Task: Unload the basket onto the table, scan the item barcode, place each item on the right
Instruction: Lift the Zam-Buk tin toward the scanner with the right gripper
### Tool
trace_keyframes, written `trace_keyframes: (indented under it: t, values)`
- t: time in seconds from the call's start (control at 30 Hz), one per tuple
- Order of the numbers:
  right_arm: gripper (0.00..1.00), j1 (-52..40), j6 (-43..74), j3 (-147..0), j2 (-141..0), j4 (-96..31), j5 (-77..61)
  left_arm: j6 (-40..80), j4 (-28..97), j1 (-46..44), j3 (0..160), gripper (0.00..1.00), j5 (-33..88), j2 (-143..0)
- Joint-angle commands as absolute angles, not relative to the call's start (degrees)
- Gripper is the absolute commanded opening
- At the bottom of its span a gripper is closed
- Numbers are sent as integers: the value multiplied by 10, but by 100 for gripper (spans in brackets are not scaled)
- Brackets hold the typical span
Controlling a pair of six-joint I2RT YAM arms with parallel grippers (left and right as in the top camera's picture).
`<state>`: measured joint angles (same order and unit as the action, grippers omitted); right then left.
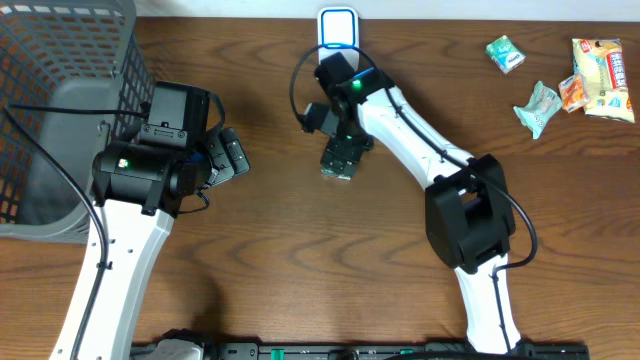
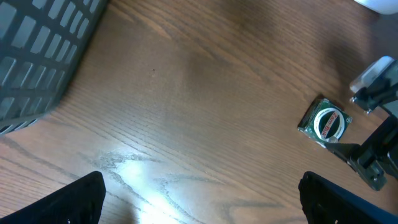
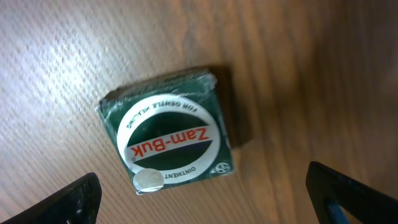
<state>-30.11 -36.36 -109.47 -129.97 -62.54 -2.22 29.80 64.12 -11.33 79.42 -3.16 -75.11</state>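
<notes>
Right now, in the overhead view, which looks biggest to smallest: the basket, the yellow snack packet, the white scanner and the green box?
1. Basket.
2. Yellow snack packet.
3. White scanner looks bigger than the green box; each is partly hidden.

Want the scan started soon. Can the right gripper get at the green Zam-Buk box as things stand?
Probably yes: the right gripper hangs open directly above the Zam-Buk box, jaws either side, with nothing covering or crowding it.
</notes>
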Motion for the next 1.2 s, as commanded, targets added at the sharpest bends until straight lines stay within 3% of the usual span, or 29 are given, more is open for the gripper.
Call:
trace_keyframes:
  t: [0.0,1.17]
  values:
    - [99,-297,-404,-1070,-1310,-610,-69,299,643,-111,796,98,-37,-749]
    - [99,-312,-404,-1063,-1312,-555,-21,299,643,-111,796,98,-37,-749]
